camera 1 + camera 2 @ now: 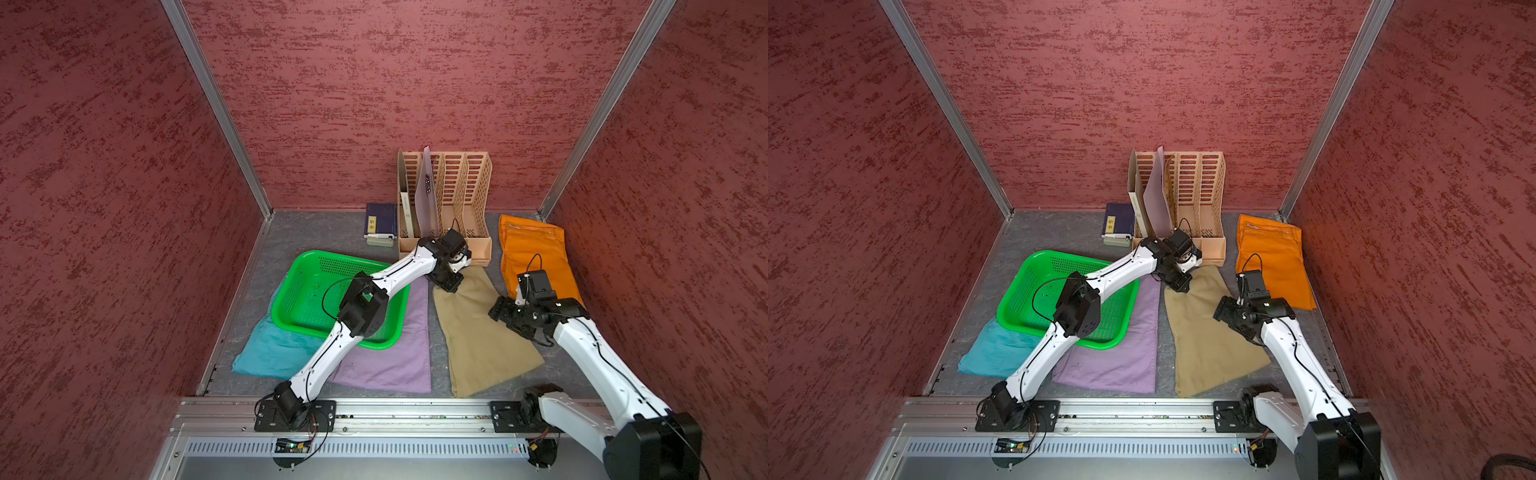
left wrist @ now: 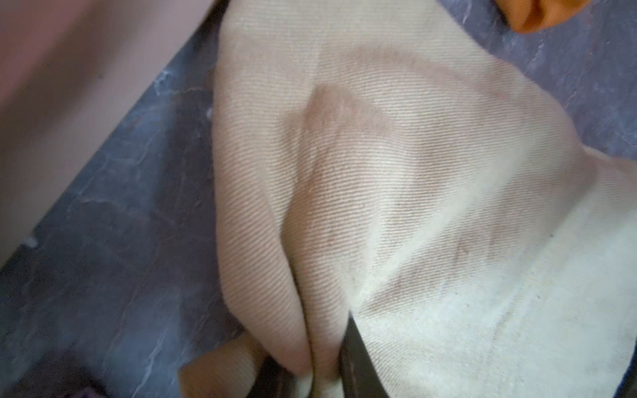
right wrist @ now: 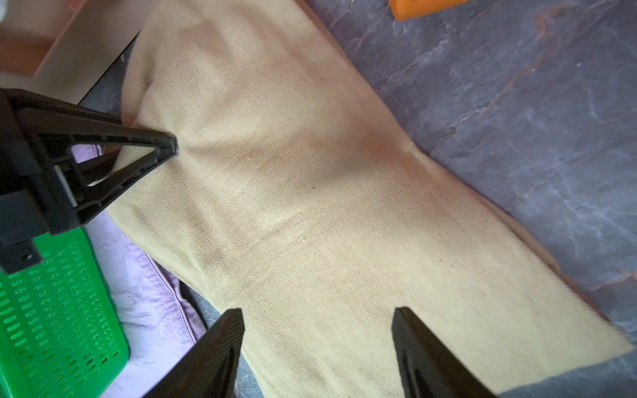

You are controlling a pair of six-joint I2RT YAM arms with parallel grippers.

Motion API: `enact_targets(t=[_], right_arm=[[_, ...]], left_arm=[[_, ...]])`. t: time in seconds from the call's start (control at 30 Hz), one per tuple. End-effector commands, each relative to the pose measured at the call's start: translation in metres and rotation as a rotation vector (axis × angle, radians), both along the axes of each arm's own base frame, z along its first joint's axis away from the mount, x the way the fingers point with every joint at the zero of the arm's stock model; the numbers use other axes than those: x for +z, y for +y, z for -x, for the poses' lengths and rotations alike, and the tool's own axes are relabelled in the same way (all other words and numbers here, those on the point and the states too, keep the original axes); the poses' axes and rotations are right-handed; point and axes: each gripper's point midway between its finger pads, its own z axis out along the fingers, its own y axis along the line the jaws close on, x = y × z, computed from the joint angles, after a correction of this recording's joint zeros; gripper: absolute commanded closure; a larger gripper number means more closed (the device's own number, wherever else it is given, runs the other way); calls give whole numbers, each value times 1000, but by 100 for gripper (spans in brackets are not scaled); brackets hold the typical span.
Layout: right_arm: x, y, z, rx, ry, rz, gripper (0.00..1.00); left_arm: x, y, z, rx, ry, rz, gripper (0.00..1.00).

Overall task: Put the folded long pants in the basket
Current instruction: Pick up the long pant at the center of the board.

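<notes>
**Left jaws pinch the tan pants' far end; right jaws stand wide above them**

The left gripper point(image 1: 448, 286) reaches toward the back of the desk point(image 1: 291, 235). Its arm crosses above the shallow bright green perforated plastic basket point(image 1: 291, 286). Its jaws are drawn narrow on a raised fold at the far end of the folded tan twill pants point(image 1: 482, 340). In the left wrist view the cloth bunches up between the dark fingers point(image 2: 358, 361). The right gripper point(image 1: 497, 311) hovers over the right side of the same pants, jaws wide with nothing between them.

The tan pants lie right of the desk's middle, running from near the front edge toward the back. A narrow strip of bare dark marbled desk shows on each side of them.

The folded lilac pants point(image 1: 390, 361) lie to their left. The folded orange pants point(image 1: 536, 257) lie to their right, along the desk's right edge toward the back right corner.

The basket sits left of middle, resting on the lilac pants and on the folded teal pants point(image 1: 266, 353). Only its mesh floor shows inside.

A beige slotted file organiser point(image 1: 473, 195) stands at the back edge, just behind the left gripper, with a grey sheet point(image 1: 428, 199) leaning in it. A dark blue book point(image 1: 380, 220) lies beside the organiser, toward the left.

Red textured walls point(image 1: 124, 208) close the desk on the left, back and right. The right arm works close to the right wall.
</notes>
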Motion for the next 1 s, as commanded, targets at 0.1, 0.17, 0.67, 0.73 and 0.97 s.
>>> enact_targets(t=[0.1,0.17,0.67,0.73,0.97], right_arm=[[14,-9,-16,-27,-63,36,26],[13,-11,-17,-37,-64,39,26],[-20,-10,18,-110,89,-14,29],[-27,-6,25,-122,104,-46,31],[-66,9,31,-175,191,-150,34]], left_arm=[[73,7,-18,122,-178,25,100],[82,14,-27,174,-219,9,100],[58,69,-52,452,-167,-125,100],[54,73,-52,472,-156,-131,100],[49,74,-51,475,-135,-118,100]])
